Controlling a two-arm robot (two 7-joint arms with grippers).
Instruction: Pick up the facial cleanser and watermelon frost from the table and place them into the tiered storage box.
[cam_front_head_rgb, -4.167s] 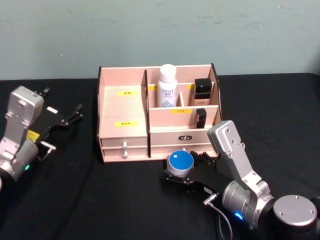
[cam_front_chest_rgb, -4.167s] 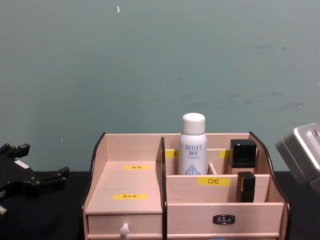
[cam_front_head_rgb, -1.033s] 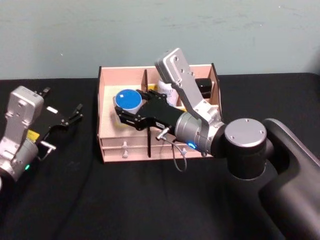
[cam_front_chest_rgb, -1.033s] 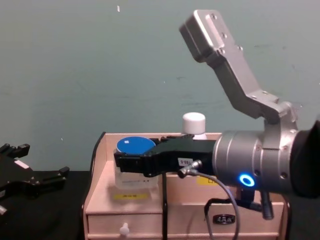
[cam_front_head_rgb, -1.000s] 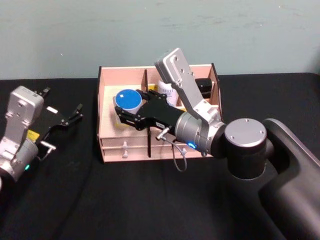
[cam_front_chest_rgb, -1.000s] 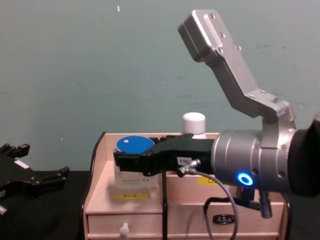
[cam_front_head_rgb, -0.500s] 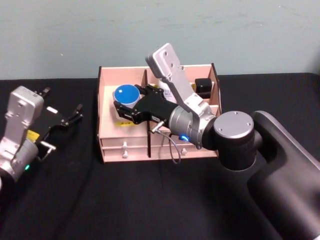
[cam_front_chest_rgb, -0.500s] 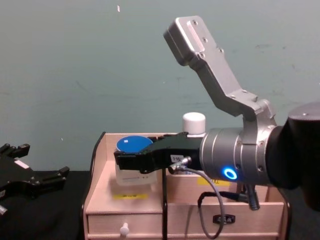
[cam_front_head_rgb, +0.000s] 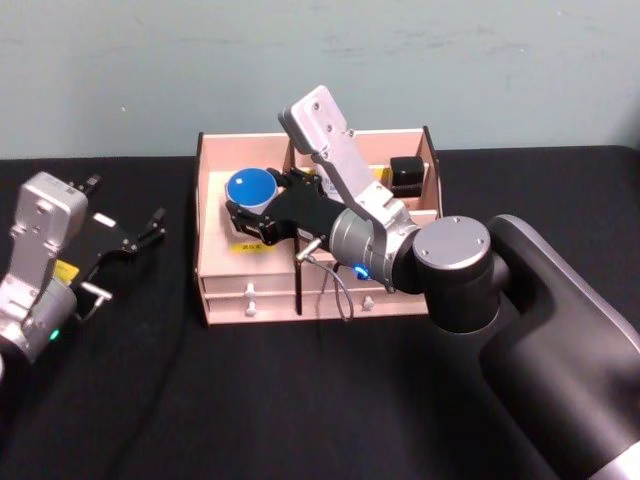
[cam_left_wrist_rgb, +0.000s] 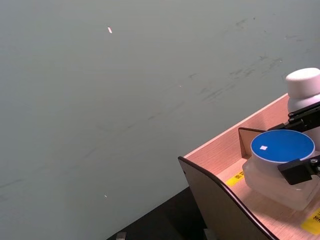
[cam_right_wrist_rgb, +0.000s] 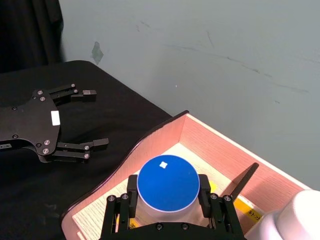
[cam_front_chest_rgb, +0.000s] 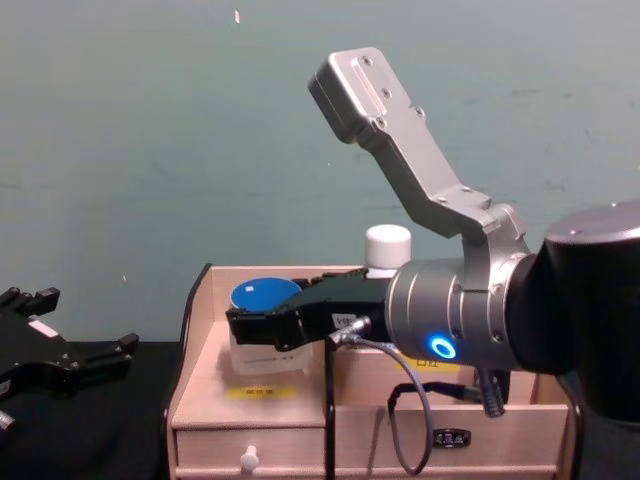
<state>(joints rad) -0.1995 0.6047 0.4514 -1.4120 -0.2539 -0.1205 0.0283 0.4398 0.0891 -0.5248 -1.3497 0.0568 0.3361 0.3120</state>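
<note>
My right gripper (cam_front_head_rgb: 250, 207) is shut on a translucent jar with a blue lid (cam_front_head_rgb: 248, 187), one finger on each side (cam_right_wrist_rgb: 167, 200). The jar (cam_front_chest_rgb: 265, 296) is inside the wide left compartment of the tiered storage box (cam_front_head_rgb: 215, 262), low over its upper step (cam_left_wrist_rgb: 282, 146). I cannot tell if it touches the wood. A white-capped bottle (cam_front_chest_rgb: 388, 243) stands in the neighbouring back compartment, partly behind my right arm. The labels do not tell me which is the facial cleanser and which the watermelon frost. My left gripper (cam_front_head_rgb: 125, 205) is parked open over the table, left of the box.
A black box-shaped item (cam_front_head_rgb: 405, 172) sits in the back right compartment. The small drawers with a white knob (cam_front_head_rgb: 250, 291) face me. My right forearm reaches across the box's front and middle. The black tabletop (cam_front_head_rgb: 250, 400) lies before the box, with a teal wall behind.
In the last second the right gripper carried the blue-lidded jar slightly farther back and lower into the left compartment. 4.2 s ago the jar was on the table before the box. The left arm stayed still.
</note>
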